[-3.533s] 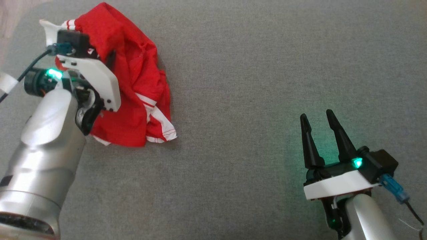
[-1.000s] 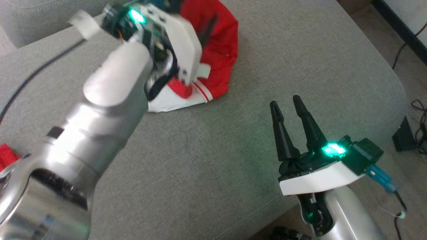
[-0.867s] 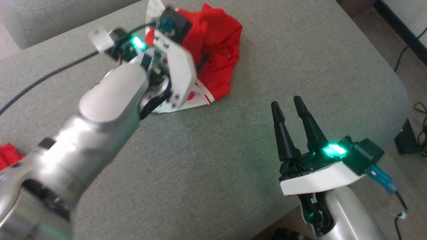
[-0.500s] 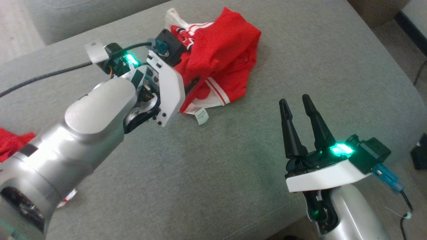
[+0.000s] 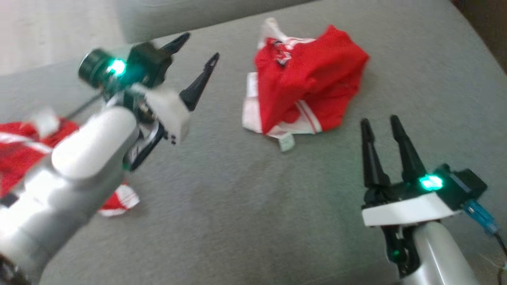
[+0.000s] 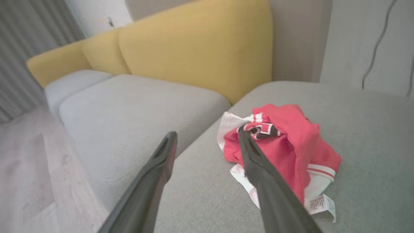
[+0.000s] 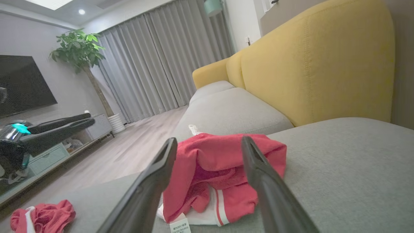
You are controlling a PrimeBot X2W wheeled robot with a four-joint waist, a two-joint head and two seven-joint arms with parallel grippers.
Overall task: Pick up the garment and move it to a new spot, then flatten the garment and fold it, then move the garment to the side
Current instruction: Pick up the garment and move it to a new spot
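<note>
Head view: a crumpled red garment (image 5: pixel 313 87) with white trim lies on a grey sofa seat (image 5: pixel 245 206), toward the far side, with a white label (image 5: pixel 286 142) poking out at its near edge. The seat's far edge runs just behind the garment. A broad bare stretch of grey fabric lies on the near side of the garment, between the two arms. The left jaws are spread wide and hold nothing, off to the left of the garment and clear of it. The right jaws, at the lower right, are fully open and empty, pointing toward the garment but apart from it. A second red garment (image 5: pixel 16 150) lies at the far left, partly behind the left forearm (image 5: pixel 79 158)

Left wrist view: the left jaws are wide apart and empty. The garment (image 6: pixel 291 142) sits close to the seat's edge, where a paler seat (image 6: pixel 129 106) adjoins. Yellow back cushions (image 6: pixel 200 48) stand behind, and wooden floor (image 6: pixel 22 168) shows on the left. Bare seat extends to the right of the garment

Right wrist view: the right jaws are open and empty, with the garment (image 7: pixel 226 168) lying ahead between them. The left jaws hang in the air at the left. The second red garment (image 7: pixel 42 215) lies at the lower left by the seat's edge, with wooden floor (image 7: pixel 136 152) beyond it
</note>
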